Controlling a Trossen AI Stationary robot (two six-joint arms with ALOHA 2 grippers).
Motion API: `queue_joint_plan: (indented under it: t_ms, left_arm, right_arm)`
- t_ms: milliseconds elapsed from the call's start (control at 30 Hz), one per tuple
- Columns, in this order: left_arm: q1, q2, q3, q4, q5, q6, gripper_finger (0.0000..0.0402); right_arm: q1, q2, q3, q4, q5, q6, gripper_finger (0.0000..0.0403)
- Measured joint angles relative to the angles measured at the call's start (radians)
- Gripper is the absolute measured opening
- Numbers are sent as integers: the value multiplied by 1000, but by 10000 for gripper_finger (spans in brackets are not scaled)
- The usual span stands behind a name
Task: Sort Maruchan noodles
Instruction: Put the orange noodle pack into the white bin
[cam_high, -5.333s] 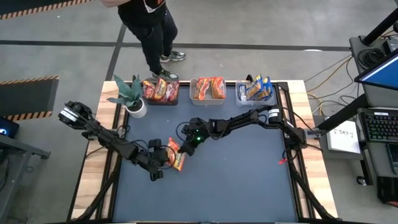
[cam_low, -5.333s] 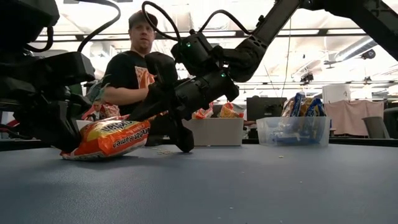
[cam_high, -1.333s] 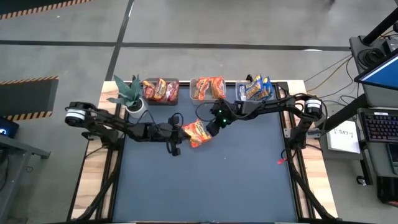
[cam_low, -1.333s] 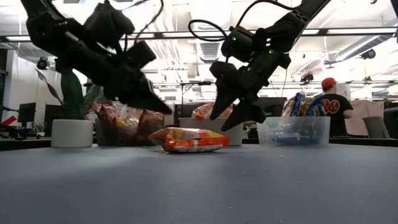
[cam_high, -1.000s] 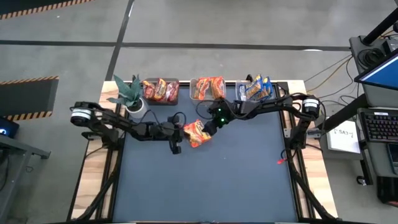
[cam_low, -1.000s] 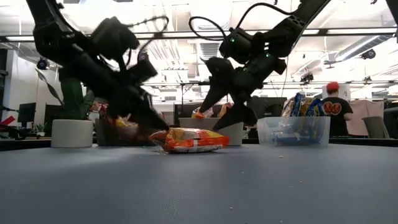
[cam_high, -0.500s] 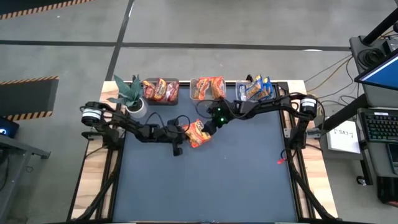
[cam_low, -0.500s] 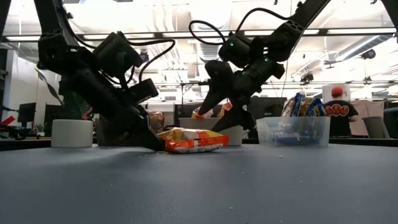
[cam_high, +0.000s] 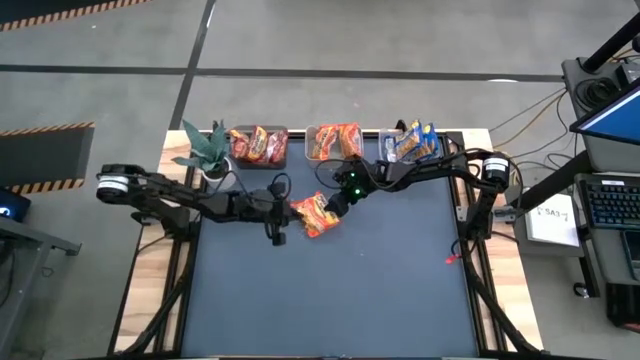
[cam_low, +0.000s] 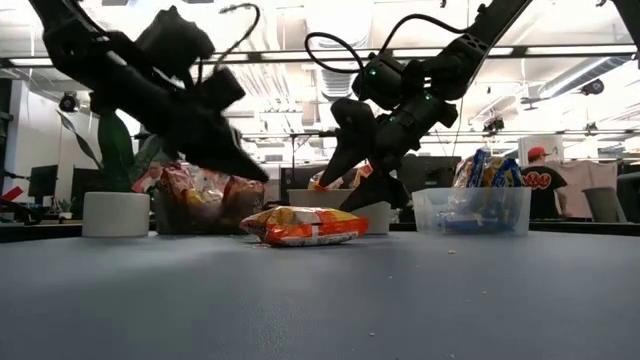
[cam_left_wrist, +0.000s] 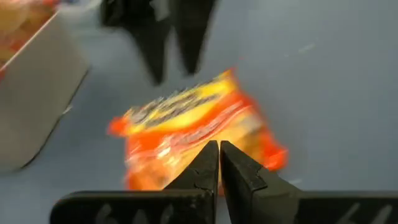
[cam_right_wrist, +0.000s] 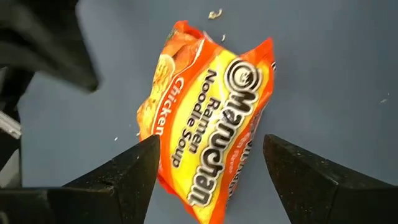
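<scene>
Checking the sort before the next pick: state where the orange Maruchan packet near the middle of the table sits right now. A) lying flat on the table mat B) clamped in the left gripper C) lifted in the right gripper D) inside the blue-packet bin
A: the orange packet lies flat on the mat, the open right gripper above it and the shut left gripper clear of it.

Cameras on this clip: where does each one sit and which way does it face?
High: overhead, straight down; both arms, orange packet.
Low: table height, level across; both arms above the packet.
Left wrist: past shut left tool at the packet.
Right wrist: between open right tool fingers, down onto it.
All four share the packet.
</scene>
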Motion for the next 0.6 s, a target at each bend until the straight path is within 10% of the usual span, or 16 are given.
queue_joint_plan:
  t_ms: [600]
  left_arm:
    - [25,299,12,54,-71,-104,0]
  right_arm:
    - [0,0,-10,22,8,55,275]
